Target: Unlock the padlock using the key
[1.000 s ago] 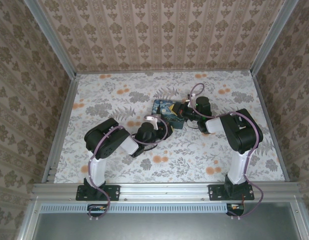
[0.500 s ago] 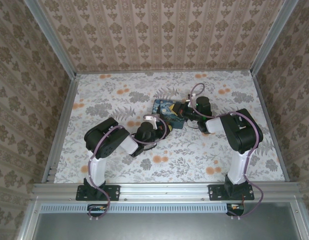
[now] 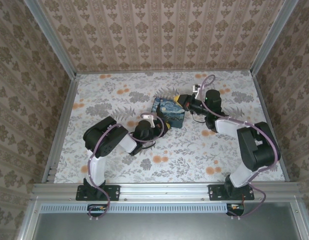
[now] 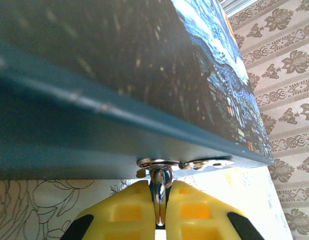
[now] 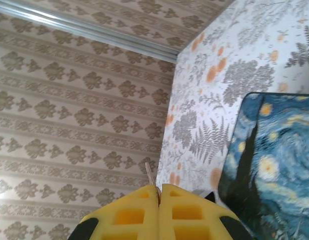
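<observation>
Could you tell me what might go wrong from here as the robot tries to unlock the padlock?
1. Only a thin sliver of the key sticks out of the shut right claw; pressing it into a keyhole could twist it or make it slip.
2. The left claw pinches what looks like the padlock at the edge of the box, covering most of it. The keyhole may be blocked, and tugging could drag the box.

Left arm (image 3: 97, 167) and right arm (image 3: 254, 145): black joint housings, white link segments and black base plates (image 3: 98, 192) noted. A lilac cable (image 3: 90, 161) is looped along each (thin, loosely routed). Yellow fingers (image 4: 194, 212), moulded with square recesses, are recorded.
</observation>
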Robot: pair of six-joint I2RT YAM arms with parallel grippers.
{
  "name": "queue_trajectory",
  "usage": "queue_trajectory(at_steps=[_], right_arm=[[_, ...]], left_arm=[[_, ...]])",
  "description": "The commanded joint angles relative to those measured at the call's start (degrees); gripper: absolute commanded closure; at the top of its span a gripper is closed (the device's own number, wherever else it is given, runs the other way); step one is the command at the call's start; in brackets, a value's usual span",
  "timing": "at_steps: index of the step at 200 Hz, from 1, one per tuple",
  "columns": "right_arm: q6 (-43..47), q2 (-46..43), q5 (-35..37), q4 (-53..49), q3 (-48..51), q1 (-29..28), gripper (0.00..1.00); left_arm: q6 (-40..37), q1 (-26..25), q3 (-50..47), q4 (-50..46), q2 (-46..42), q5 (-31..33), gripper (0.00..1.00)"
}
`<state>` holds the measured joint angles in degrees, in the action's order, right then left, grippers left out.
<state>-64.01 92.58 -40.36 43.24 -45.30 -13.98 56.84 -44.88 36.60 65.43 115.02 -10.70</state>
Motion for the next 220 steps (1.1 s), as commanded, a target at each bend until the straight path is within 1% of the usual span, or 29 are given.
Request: queue_trajectory(at_steps=[1,25,43,80,99,128,161,181,220], right_arm=[[1.14,-3.56,-2.48,-0.39,5.55,-0.12,1.0],[1.06,-6.37,-2.8,0.34,11.08,-0.62,1.0],[1.92,-7.9,-2.24,0.18,15.37,-2.01,1.0],[2.66,-7.77,-0.18,2.96,22.21,-5.14,1.0],[2.7,-5.89,1.4,5.04,24.62,-6.45,1.0],[1.44,0.04,1.77,11.4,25.82,-7.07,1.0],[0.42,5.93,2.28,16.95,25.81,-6.95,1.0],[-0.35,7.42,2.9,18.69,25.57,-6.69,1.0],[-0.82,7.31,4.13,17.87,24.83,-6.33,1.0]], left_arm=[[1.9,0.98,-0.82,1.67,-2.37,-0.82,1.0],[2.88,1.79,-0.83,1.69,-2.94,-1.81,1.0],[3.9,2.45,-0.92,1.81,-3.22,-2.86,1.0],[6.17,3.27,-1.34,3.24,-3.66,-4.55,1.0],[7.5,3.31,-1.61,4.29,-3.76,-5.11,1.0],[10.49,3.31,-1.89,7.62,-3.24,-6.2,1.0],[11.26,3.43,-1.8,7.7,-4.14,-7.86,1.0],[11.36,3.57,-1.88,7.65,-4.7,-9.01,1.0],[11.95,3.85,-1.85,7.98,-4.98,-11.13,1.0]])
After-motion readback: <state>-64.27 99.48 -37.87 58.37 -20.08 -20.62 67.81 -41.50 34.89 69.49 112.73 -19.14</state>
